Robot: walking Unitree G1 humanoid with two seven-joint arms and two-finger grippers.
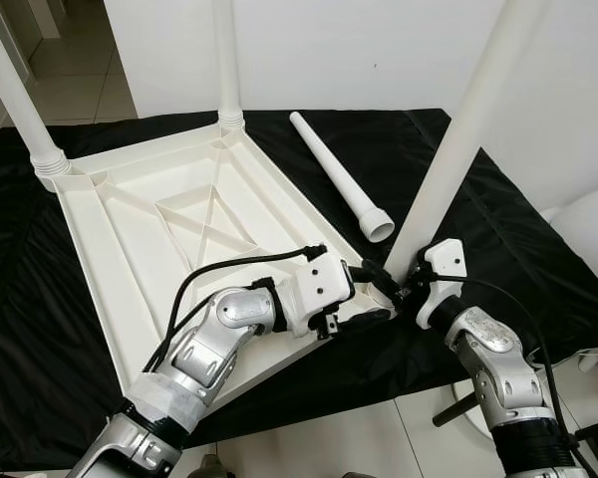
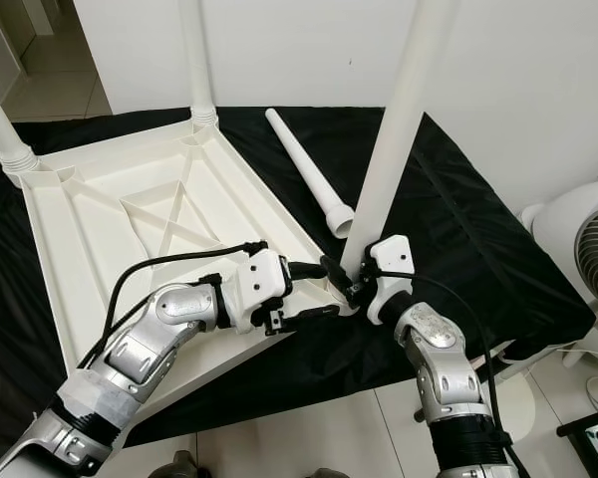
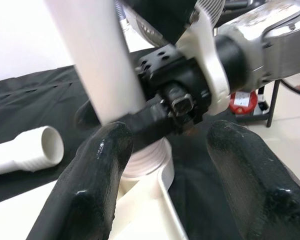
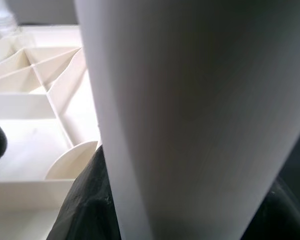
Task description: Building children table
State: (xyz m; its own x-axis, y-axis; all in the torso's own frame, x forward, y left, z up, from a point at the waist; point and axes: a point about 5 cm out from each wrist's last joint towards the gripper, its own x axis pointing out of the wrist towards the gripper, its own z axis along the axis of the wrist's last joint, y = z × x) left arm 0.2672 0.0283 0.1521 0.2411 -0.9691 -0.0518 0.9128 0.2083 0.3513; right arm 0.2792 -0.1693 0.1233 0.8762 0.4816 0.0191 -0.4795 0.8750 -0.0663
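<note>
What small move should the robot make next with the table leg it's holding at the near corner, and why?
Probably twist the leg further into its corner socket. The right gripper clamps it just above its base, and it stands tilted compared with the two fitted legs. The left gripper sits open by the same corner of the upturned tabletop. One loose leg lies on the black cloth.

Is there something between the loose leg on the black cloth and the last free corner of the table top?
The left arm lies between them. The loose leg rests on the black cloth beside the upturned table top. The free corner itself lies under the left arm, hidden. The right pincer holds the third leg at the near corner.
</note>
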